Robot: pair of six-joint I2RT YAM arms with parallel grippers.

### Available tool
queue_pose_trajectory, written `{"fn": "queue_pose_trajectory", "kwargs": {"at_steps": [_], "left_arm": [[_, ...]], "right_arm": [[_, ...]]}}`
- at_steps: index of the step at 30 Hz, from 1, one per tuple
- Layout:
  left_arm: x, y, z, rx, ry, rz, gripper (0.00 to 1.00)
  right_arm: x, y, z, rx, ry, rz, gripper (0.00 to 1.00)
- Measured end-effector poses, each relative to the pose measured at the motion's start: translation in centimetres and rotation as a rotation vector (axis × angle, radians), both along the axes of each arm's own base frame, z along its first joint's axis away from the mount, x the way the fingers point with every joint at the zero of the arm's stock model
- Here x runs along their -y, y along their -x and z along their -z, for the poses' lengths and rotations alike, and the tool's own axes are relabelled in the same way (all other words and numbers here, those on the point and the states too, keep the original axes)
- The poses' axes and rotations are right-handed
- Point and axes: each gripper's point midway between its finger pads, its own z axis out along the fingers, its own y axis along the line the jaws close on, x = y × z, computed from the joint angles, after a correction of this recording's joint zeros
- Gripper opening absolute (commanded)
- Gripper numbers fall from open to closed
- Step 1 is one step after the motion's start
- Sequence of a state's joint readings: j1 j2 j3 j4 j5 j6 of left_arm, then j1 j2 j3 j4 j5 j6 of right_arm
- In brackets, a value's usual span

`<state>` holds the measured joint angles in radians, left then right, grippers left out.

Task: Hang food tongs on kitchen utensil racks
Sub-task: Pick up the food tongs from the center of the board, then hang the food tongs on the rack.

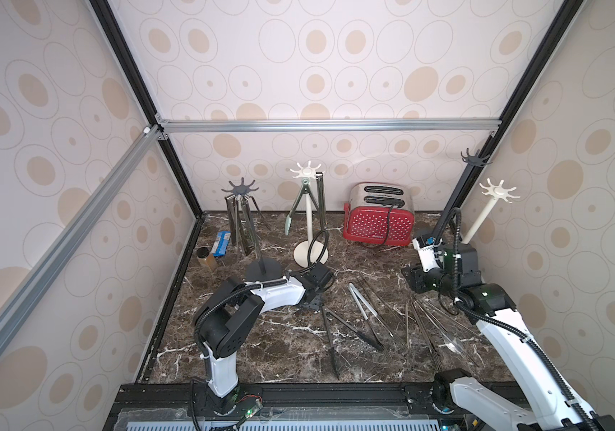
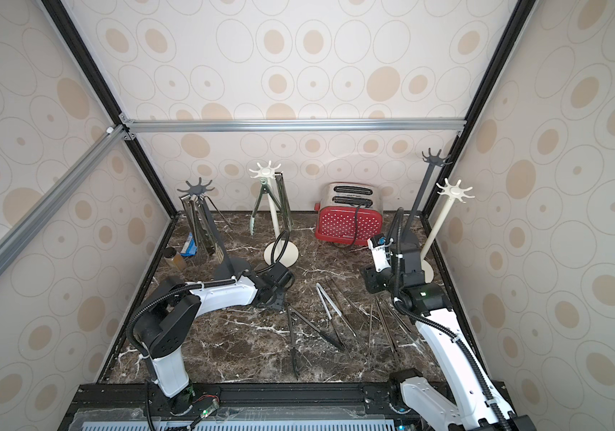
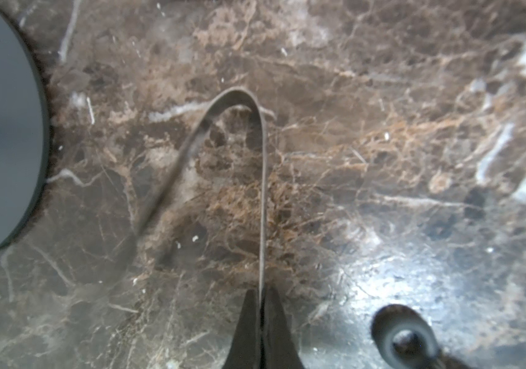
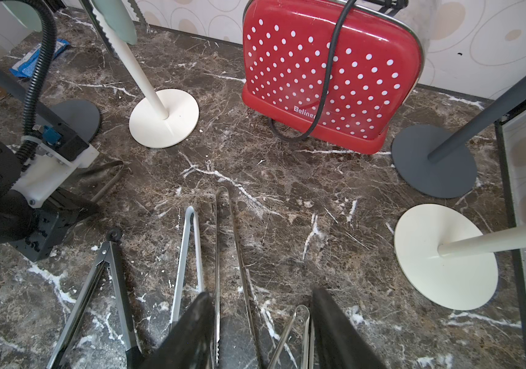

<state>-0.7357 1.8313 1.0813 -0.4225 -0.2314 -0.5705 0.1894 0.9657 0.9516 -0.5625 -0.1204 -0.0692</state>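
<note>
Left hand clamping shut on 1 arm of steel tongs; long axis extending ahead, dark rack base lying beside. Right hand hovering part-open, empty.

Circle-patterned walls, dark marble tabletop

The red toaster bears white lettering reading "Beline", perhaps longer, its end hidden behind the cord.

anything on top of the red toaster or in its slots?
A black cord runs over the top of the red toaster, across a slot, and down its dotted front. Nothing else sits on it. The slots are dark inside; their contents cannot be seen.
</note>
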Motion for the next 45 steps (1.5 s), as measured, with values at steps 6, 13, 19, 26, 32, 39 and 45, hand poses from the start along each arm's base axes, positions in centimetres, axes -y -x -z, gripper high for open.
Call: {"fn": "queue_pose_trajectory", "kwargs": {"at_steps": [6,13,19,26,32,39,45], "left_arm": [[-0.6,1.1,-0.8,-0.004,0.012,0.007,0.00],[1.3,1.6,-8.2,0.137,0.123,0.103,0.00],[1.1,1.7,-16.6,0.324,0.211,0.141,0.00],[-0.6,1.3,-25.7,0.536,0.247,0.133,0.00],[-0.6,-0.3,-32.5,0.653,0.321,0.124,0.00],[-1.1,-3.2,-35.5,0.702,0.332,0.086,0.00],[0.3,-4.8,-35.6,0.707,0.338,0.110,0.00]], "right_arm": [[0.0,0.0,0.0,0.000,0.000,0.000,0.53],[0.0,0.0,0.0,0.000,0.000,0.000,0.53],[0.0,0.0,0.0,0.000,0.000,0.000,0.53],[0.0,0.0,0.0,0.001,-0.001,0.000,0.53],[-0.1,0.0,0.0,0.001,-0.004,-0.004,0.53],[-0.3,-0.1,-0.2,0.007,-0.012,-0.013,0.53],[-0.4,-0.1,-0.2,0.010,-0.015,-0.015,0.53]]}}
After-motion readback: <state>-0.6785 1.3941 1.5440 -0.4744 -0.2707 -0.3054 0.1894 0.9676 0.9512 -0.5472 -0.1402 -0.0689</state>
